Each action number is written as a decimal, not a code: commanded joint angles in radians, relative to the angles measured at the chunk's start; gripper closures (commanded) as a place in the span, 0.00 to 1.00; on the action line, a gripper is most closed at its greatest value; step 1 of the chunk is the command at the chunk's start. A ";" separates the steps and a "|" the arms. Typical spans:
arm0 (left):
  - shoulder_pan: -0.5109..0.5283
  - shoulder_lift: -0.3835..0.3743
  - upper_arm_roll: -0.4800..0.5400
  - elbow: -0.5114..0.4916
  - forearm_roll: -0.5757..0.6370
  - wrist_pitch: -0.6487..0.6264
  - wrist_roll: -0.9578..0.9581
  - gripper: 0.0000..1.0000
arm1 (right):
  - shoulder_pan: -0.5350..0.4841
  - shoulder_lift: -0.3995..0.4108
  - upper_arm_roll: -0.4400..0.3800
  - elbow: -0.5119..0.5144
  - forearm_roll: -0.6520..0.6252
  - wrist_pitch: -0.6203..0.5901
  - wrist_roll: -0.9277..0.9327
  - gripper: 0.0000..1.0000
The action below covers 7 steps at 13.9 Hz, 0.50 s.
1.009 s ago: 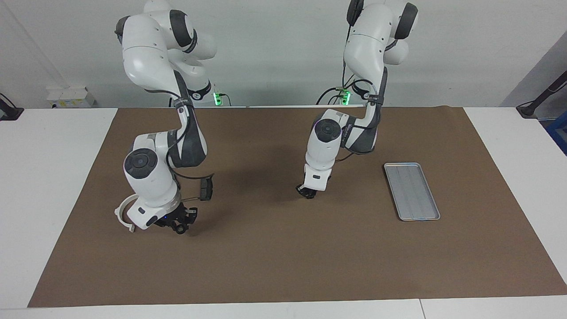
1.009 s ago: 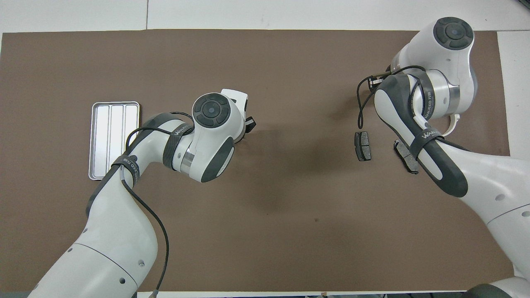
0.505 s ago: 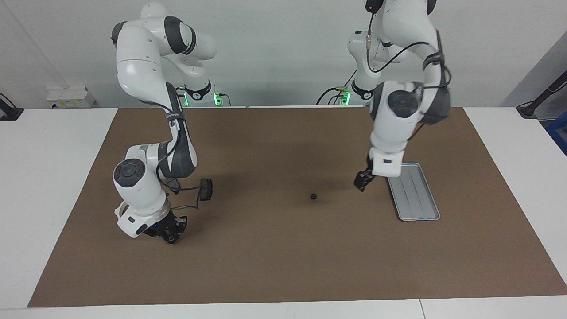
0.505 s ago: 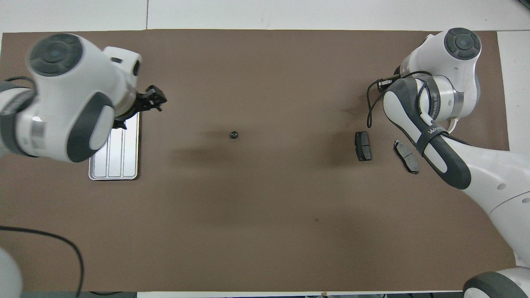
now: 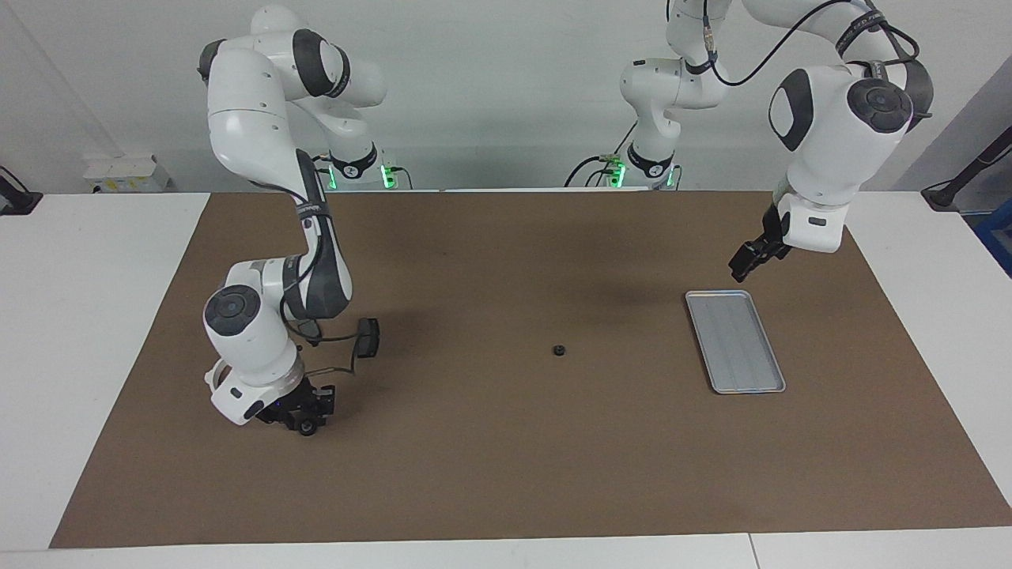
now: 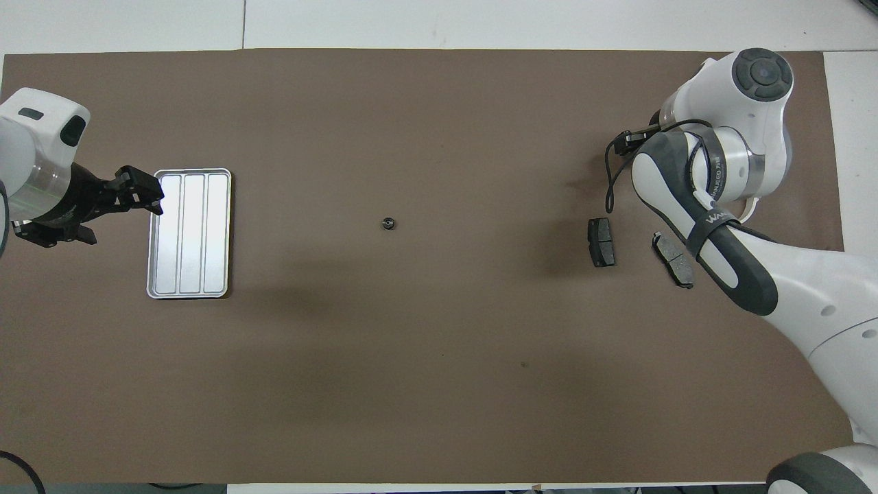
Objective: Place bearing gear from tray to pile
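Brown-matted table [image 5: 506,474] bearing tray [image 5: 735,341], bearing gear [image 5: 559,350], two brake pads [image 6: 601,242].

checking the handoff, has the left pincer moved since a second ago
Yes. The left pincer was low over the mat's middle, where the bearing gear now lies; it has risen and moved across to the tray's side of the mat.

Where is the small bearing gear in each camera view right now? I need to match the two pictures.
Facing view: the bearing gear lies alone on the brown mat near the table's middle, between the tray and the dark pad.
Overhead view: the bearing gear again lies mid-mat, between the tray and the pad.
Shared landmark: the tray, at the left arm's end.
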 commanded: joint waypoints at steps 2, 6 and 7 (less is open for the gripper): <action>0.076 -0.028 -0.062 -0.025 -0.017 -0.005 0.037 0.00 | 0.083 -0.117 0.010 0.023 -0.016 -0.211 0.130 0.00; 0.071 -0.042 -0.067 -0.025 -0.017 -0.034 0.037 0.00 | 0.273 -0.214 0.019 0.031 0.032 -0.365 0.593 0.00; 0.071 -0.046 -0.068 -0.025 -0.017 -0.042 0.037 0.00 | 0.325 -0.217 0.019 0.034 0.049 -0.368 0.703 0.00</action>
